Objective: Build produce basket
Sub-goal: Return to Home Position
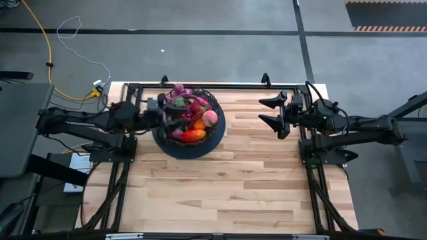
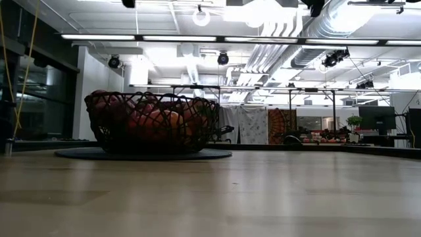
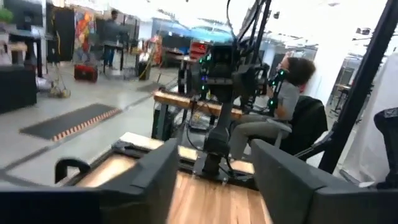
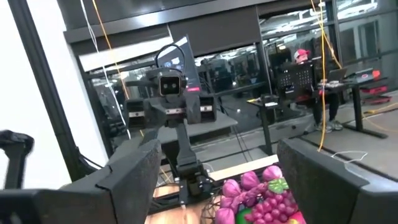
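The black wire basket [image 1: 189, 127] stands on its dark round base [image 2: 141, 154] at the table's far left of centre. The produce fills it: purple grapes [image 1: 180, 95], a pink fruit [image 1: 210, 118], an orange [image 1: 199, 124] and a red-orange mango [image 1: 193, 135]. My left gripper [image 1: 175, 115] hovers level over the basket's left side, open, with nothing between its fingers [image 3: 155, 180]. My right gripper [image 1: 267, 112] is open too, level, to the right of the basket and apart from it. In the right wrist view the grapes [image 4: 273, 202] show low between its fingers.
Black frame rails [image 1: 213, 87] run along the table's far edge, and both arm bases stand at the sides. The wooden tabletop [image 1: 220, 193] stretches toward the near edge. A person [image 3: 292, 93] sits beyond the table, behind my right arm.
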You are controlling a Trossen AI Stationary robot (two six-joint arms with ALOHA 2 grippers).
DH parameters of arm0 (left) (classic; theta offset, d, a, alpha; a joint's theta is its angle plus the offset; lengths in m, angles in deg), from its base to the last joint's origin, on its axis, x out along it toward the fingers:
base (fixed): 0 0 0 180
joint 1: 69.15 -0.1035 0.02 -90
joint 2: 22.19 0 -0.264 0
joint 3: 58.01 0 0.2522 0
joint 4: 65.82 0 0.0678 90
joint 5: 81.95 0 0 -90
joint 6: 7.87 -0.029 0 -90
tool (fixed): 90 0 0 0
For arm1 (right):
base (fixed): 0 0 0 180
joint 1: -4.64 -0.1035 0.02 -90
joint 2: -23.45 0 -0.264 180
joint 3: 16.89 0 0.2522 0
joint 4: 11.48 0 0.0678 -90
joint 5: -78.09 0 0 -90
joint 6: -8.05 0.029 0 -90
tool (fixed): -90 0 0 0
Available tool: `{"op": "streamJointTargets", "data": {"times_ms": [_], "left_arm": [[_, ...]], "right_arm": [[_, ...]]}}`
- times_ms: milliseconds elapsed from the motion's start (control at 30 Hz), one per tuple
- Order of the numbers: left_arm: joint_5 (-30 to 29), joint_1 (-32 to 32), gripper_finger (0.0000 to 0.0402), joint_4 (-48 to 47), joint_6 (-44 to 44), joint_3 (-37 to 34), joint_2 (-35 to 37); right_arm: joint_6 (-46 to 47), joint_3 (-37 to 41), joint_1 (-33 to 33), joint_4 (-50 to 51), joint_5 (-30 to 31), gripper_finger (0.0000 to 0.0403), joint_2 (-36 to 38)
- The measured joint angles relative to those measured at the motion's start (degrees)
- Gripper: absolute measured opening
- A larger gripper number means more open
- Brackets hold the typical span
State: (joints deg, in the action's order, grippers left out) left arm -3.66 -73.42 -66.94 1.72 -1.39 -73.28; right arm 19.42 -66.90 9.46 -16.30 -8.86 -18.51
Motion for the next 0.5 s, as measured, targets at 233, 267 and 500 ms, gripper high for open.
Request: {"op": "streamJointTargets", "data": {"times_ms": [233,267,500], "left_arm": [[4.8,-5.2,0.0018,-13.2,-3.1,-0.6,7.9],[6.4,-6.2,0.0013,-12.8,-3.1,-1.8,9.1],[14.3,-9.1,0.0003,2.6,2.7,-17.2,18.4]], "right_arm": [[3.7,0.0,0.0,0.1,0.0,0.0311,0.0],[5.0,0.0,0.0,0.1,0.0,0.0311,0.0],[8.1,0.0,0.0,1.3,0.0,0.0311,-0.1]]}}
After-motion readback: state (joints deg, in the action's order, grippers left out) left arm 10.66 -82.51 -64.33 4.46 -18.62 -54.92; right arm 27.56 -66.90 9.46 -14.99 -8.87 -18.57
